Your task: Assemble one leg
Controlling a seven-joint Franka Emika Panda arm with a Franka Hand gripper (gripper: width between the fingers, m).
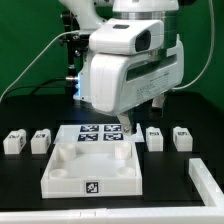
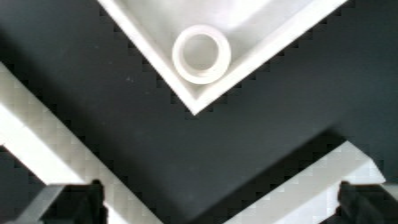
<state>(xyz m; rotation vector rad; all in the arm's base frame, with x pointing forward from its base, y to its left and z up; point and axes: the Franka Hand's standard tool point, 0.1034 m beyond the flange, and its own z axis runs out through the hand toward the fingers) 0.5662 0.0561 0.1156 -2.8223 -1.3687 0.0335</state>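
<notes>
Four white legs stand in a row on the black table: two at the exterior view's left [image 1: 13, 143] [image 1: 40, 141] and two at its right [image 1: 154, 139] [image 1: 181, 137]. None is held. The white square tray [image 1: 60, 182] lies at the front centre. My gripper [image 1: 135, 122] hangs near the tray's front right corner, above the table. In the wrist view the gripper [image 2: 217, 205] is open and empty, with dark fingertips [image 2: 71, 205] at both lower corners. A tray corner [image 2: 249, 30] with a round socket [image 2: 199, 52] shows there. No leg shows in the wrist view.
The marker board [image 1: 100, 135] lies behind the tray, partly hidden by my arm. A white block [image 1: 210, 185] sits at the exterior view's front right edge. White diagonal bands [image 2: 36, 130] cross the wrist view beside the fingers.
</notes>
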